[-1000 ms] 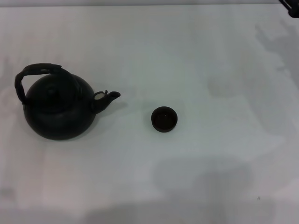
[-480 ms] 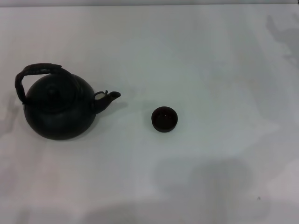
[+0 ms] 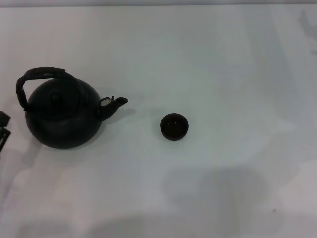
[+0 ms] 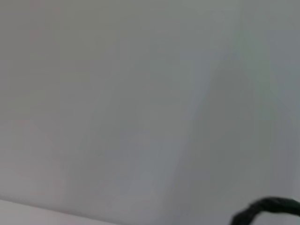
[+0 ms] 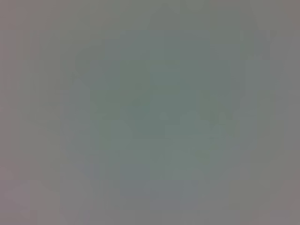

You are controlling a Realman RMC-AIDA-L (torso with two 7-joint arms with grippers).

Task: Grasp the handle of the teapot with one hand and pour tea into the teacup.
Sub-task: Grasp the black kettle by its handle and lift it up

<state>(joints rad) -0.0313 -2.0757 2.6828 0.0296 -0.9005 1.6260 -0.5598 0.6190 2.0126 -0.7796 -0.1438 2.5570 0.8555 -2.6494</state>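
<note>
The matte black teapot stands upright on the white table at the left, with its spout pointing right toward the teacup. Its rough arched handle rises over the knobbed lid. The small dark teacup stands alone near the middle, a little right of the spout. My left gripper shows only as a black part at the left edge, just left of the teapot and apart from it. A dark curved piece shows in the left wrist view. My right gripper is out of view.
The white table spreads around both objects with soft shadows on it. Its far edge runs along the top of the head view. The right wrist view shows only a blank grey surface.
A black tip of the right arm at the top right corner has left the view. The left gripper has come into view at the left edge beside the teapot. Teapot and teacup have not moved.
</note>
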